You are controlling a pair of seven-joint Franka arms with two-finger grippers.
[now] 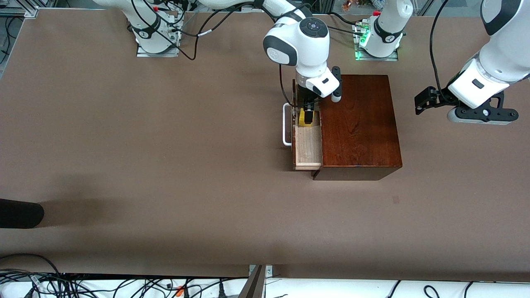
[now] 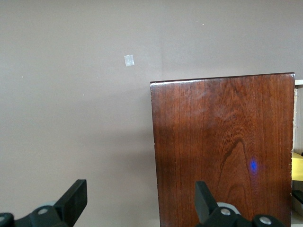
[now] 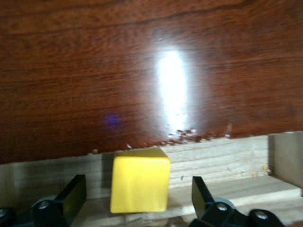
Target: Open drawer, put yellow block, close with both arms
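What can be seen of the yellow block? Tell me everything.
The yellow block is a small, bright yellow cube with smooth, matte faces and crisp edges. It sits upright in the open drawer, resting on the pale wooden tray floor close to the reddish-brown box. The right pincer is open around it, a finger on each side with a gap showing, so neither touches the block.

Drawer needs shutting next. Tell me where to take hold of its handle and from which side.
Grip the straight middle of the white handle, coming from above. It stands off the drawer front, leaving a gap for fingers, or simply push against it toward the wooden box.
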